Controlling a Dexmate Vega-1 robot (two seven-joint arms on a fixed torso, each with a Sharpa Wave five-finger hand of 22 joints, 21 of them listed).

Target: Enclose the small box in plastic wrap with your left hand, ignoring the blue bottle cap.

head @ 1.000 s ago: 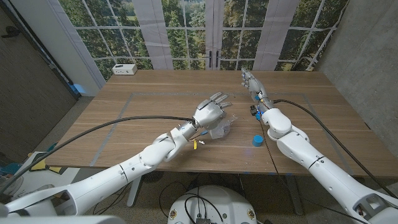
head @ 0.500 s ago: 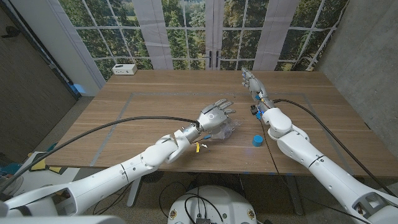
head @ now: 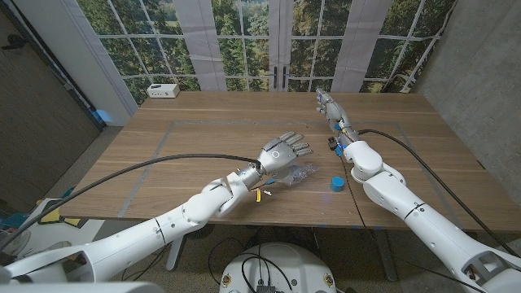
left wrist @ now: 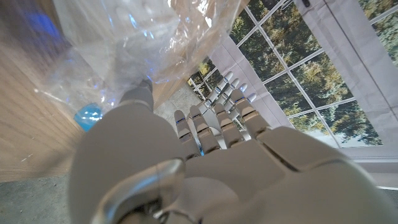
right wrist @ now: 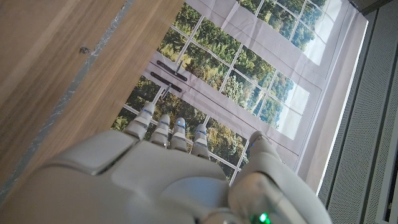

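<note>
Crumpled clear plastic wrap (head: 298, 173) lies on the wooden table (head: 187, 155), a little in front of centre. My left hand (head: 282, 150) hovers over its far-left side with fingers spread and straight. In the left wrist view the thumb tip meets the wrap (left wrist: 143, 37), while the other fingers (left wrist: 214, 118) reach past it, holding nothing. I cannot make out the small box; the wrap may be covering it. The blue bottle cap (head: 336, 184) sits to the right of the wrap and also shows through the wrap (left wrist: 87, 116). My right hand (head: 328, 106) stands at the far right with straight fingers, holding nothing.
A small white box (head: 164, 90) sits at the table's far left corner. Grey tape lines (head: 155, 155) mark a rectangle on the tabletop. Windows and curtains stand behind the far edge. Black cables run along both arms.
My left hand has swung to the right and lower over the wrap, fingers now pointing rightward. The wrap has shifted slightly right and looks flatter. The right arm is unchanged.
</note>
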